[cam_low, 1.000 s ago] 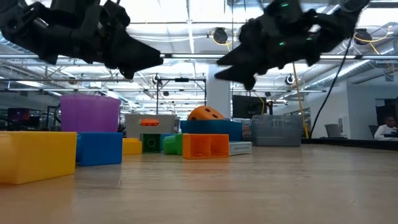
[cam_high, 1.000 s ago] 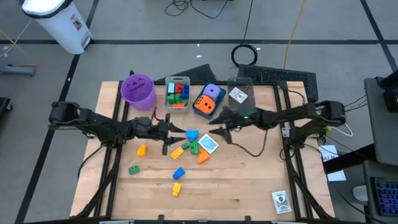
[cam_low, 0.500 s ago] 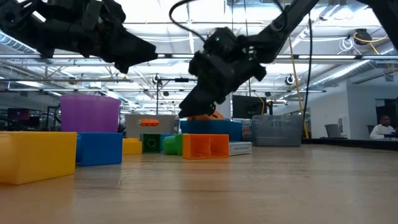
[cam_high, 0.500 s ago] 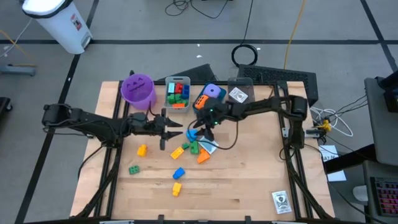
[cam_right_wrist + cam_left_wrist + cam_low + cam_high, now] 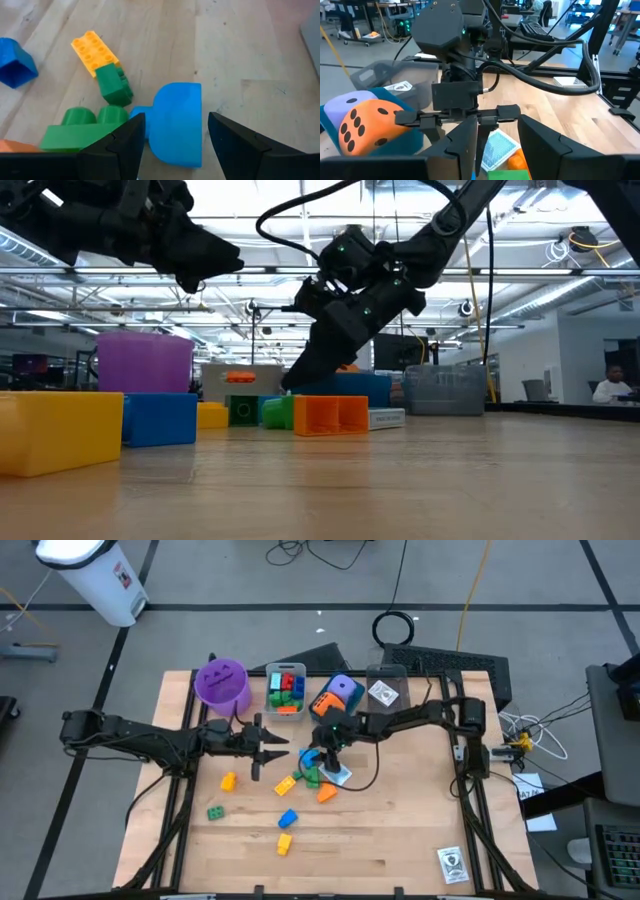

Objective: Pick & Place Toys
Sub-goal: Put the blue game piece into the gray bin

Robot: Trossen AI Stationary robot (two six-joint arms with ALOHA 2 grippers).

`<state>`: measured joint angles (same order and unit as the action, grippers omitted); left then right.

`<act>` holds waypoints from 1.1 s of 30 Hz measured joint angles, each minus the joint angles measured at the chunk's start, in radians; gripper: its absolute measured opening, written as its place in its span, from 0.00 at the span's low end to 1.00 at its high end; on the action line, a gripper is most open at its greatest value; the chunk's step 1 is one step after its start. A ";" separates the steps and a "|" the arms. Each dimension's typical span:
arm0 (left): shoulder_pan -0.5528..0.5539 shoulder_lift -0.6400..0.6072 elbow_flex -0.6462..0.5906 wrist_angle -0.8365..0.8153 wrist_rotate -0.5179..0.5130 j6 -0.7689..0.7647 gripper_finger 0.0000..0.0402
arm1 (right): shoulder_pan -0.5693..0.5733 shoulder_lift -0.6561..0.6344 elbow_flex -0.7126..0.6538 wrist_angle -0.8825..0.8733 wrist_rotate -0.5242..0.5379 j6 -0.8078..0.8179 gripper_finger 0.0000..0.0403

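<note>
- The right gripper (image 5: 316,757) is reaching low over the toy pile in the middle of the table (image 5: 400,830), its fingers (image 5: 125,145) standing apart on either side of a blue brick (image 5: 177,125) without closing on it.
- The blue brick is lying flat on the wood, touching a green brick (image 5: 80,131); a yellow-and-green brick (image 5: 102,65) is lying just beside them, and another blue brick (image 5: 15,61) is sitting farther off.
- The left gripper (image 5: 283,747) is hanging above the table just left of the pile, pointing toward the right gripper, its fingers (image 5: 465,145) partly spread and holding nothing.
- An orange die (image 5: 367,125) and a purple die (image 5: 343,687) are sitting in the blue bin (image 5: 330,720) behind the pile.
- Several bricks are filling the grey bin (image 5: 285,690) beside the purple cup (image 5: 221,684).
- A flat printed card pack is resting in the clear bin (image 5: 385,673).
- Loose yellow (image 5: 284,843), blue (image 5: 287,818), green (image 5: 215,812) and orange (image 5: 327,793) bricks are lying scattered nearer the front edge.
</note>
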<state>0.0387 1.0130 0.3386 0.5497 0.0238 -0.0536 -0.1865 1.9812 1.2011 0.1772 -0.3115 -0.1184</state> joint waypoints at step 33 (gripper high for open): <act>0.000 0.000 0.000 -0.001 0.000 -0.004 0.37 | 0.090 -0.013 0.000 -0.145 0.265 -0.045 0.52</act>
<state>0.0387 1.0130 0.3386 0.5490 0.0235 -0.0574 -0.0963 1.9682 1.2010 0.0320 -0.0465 -0.1637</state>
